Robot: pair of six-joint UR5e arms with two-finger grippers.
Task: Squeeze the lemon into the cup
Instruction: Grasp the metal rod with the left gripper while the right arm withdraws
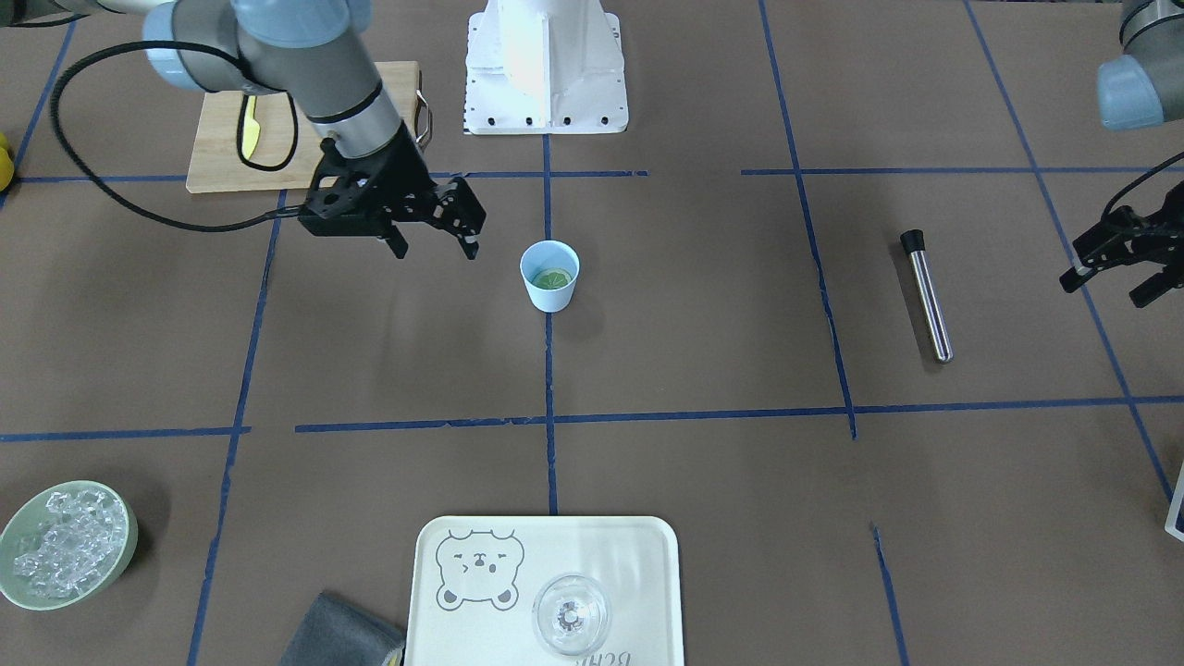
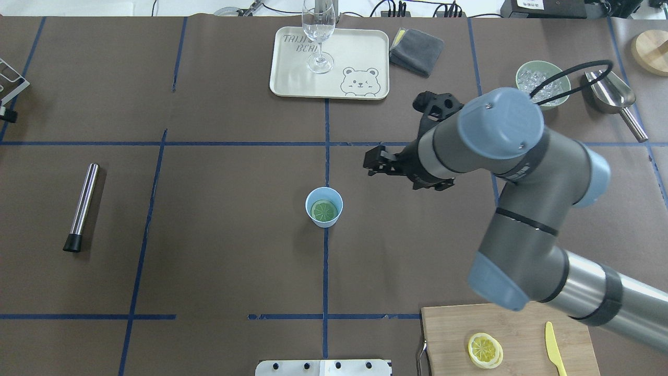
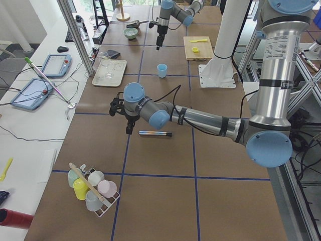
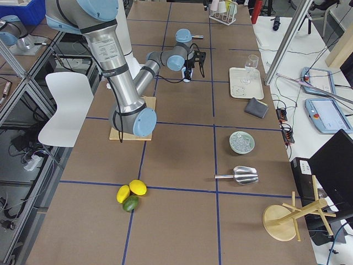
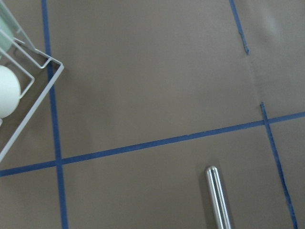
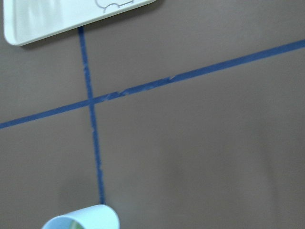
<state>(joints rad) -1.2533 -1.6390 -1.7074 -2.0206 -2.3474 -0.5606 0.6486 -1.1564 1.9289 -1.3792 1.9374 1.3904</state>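
The light-blue cup [image 1: 549,298] stands upright at the table's centre on a blue tape line. A lime slice [image 1: 553,278] lies flat inside it and also shows in the overhead view [image 2: 324,211]. My right gripper [image 1: 432,244] is open and empty. It hovers beside the cup, on its cutting-board side, and does not touch it [image 2: 369,165]. The right wrist view catches the cup's rim [image 6: 81,220] and side. A lemon slice [image 2: 485,350] lies on the cutting board [image 2: 454,334]. My left gripper [image 1: 1110,285] is open and empty, far off near the table's end.
A metal muddler [image 2: 83,206] lies near my left gripper. A tray [image 2: 360,47] bears a clear glass [image 2: 318,31], with a grey cloth [image 2: 416,49] beside it. A bowl of ice [image 2: 537,78] and a scoop [image 2: 610,94] stand far right. A yellow knife [image 2: 555,349] lies on the board.
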